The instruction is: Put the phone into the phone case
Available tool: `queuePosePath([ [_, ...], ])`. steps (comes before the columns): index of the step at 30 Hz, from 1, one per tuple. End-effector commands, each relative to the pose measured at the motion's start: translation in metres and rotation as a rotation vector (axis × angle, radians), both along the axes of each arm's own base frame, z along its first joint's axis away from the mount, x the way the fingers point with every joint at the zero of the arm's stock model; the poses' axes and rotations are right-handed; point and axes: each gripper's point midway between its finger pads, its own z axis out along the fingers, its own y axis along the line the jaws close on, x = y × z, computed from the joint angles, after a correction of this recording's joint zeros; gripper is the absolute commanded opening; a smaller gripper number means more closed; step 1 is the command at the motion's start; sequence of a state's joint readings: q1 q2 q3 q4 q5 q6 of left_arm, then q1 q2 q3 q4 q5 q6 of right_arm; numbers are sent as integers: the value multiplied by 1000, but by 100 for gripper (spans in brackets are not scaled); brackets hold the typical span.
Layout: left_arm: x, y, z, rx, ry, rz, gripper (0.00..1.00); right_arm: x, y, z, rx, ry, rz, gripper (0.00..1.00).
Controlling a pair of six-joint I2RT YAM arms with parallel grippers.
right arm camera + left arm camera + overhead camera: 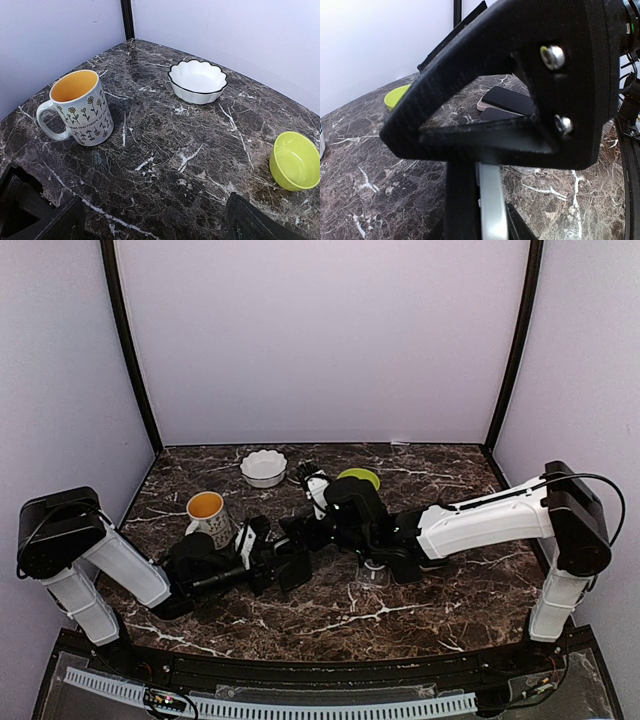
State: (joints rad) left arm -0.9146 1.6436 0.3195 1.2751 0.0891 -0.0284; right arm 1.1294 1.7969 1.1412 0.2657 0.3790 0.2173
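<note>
My left gripper (288, 562) is shut on the phone (493, 200). Only the phone's thin silver edge shows, standing upright between the black fingers in the left wrist view. My right gripper (305, 530) is wide open and empty, just beyond and above the left one. One of its black triangular fingers (520, 75) fills the left wrist view. In the right wrist view, its fingertips (45, 215) frame bare marble. A clear, flat thing, apparently the phone case (372, 573), lies on the table under the right arm. The phone itself is hidden in the top view.
A flowered mug (208, 516) with a yellow inside stands behind the left gripper. A white scalloped bowl (264, 467) sits at the back. A green bowl (360, 478) sits behind the right wrist. The table is dark marble (420, 610).
</note>
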Motion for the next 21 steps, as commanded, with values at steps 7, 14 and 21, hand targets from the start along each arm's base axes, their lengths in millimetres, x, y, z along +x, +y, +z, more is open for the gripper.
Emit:
queuePosePath([
  [7, -5, -9, 7, 38, -53, -58, 30, -8, -20, -52, -265, 5, -9, 99],
  [14, -5, -10, 11, 33, -59, -63, 31, -12, -20, -64, -326, -14, -15, 98],
  [21, -5, -8, 11, 39, -61, -58, 33, -15, -27, -77, -376, -14, -26, 98],
])
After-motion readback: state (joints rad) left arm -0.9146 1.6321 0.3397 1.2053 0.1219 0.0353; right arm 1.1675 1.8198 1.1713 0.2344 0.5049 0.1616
